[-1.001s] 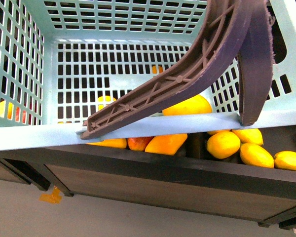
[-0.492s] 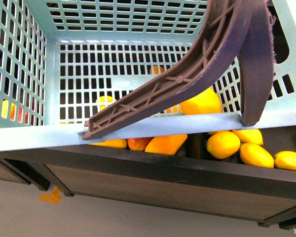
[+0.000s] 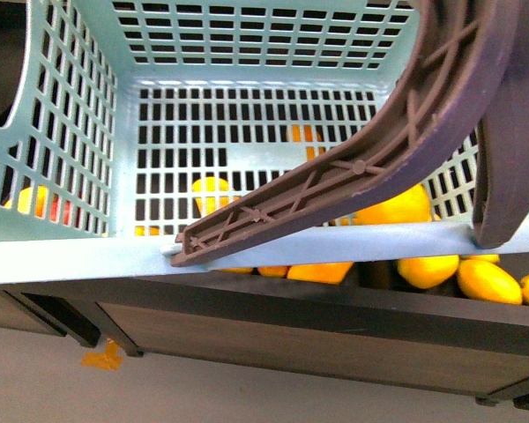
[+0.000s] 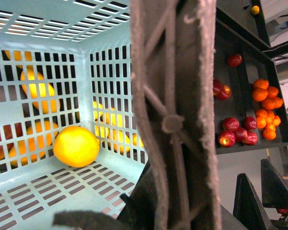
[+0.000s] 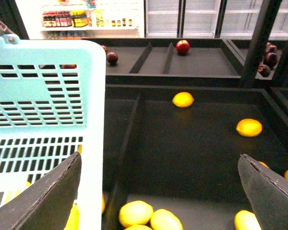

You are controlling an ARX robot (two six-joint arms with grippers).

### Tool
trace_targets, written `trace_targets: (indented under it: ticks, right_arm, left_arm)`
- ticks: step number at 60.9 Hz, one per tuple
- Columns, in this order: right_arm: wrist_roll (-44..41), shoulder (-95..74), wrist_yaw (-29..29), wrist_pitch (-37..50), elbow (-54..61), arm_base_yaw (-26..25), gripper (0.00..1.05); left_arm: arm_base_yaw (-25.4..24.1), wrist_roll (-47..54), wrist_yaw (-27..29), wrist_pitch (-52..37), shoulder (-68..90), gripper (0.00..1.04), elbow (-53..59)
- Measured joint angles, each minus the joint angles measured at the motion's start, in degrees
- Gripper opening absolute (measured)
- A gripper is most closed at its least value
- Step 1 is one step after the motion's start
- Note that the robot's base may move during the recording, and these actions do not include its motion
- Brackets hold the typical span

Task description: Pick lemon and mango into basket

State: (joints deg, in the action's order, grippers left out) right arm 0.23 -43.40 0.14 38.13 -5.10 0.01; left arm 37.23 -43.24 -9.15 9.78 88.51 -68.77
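Note:
The turquoise basket [image 3: 247,97] fills the front view, its brown handle [image 3: 361,172] swung across it. My left gripper [image 4: 173,211] is shut on the handle [image 4: 175,96] and carries the basket. One plump yellow-orange fruit, the lemon by its shape [image 4: 77,146], lies on the basket's slotted floor; it also shows in the front view [image 3: 395,207]. My right gripper [image 5: 158,191] is open and empty over a dark bin, beside the basket's wall [image 5: 43,96]. Yellow mangoes [image 5: 137,213] lie below it; small lemons [image 5: 183,99] lie further off.
The dark shelf [image 3: 273,326] runs under the basket, with more yellow fruit [image 3: 489,280] at the right. Red apples [image 4: 237,136] and oranges [image 4: 266,98] fill other bins. A divider [image 5: 129,139] splits the bins by the basket. An orange scrap [image 3: 101,357] lies on the floor.
The basket and its handle have shifted to the right in the front view. The yellow fruit inside has rolled right along the near wall.

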Motion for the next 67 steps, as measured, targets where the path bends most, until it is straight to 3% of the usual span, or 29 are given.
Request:
trace_targets:
  ticks: [67]
  right_arm:
    - [0.0, 0.0, -0.4, -0.2, 0.3, 0.0, 0.96]
  left_arm:
    - [-1.6, 0.3, 2.1, 0.0, 0.1, 0.04, -0.3]
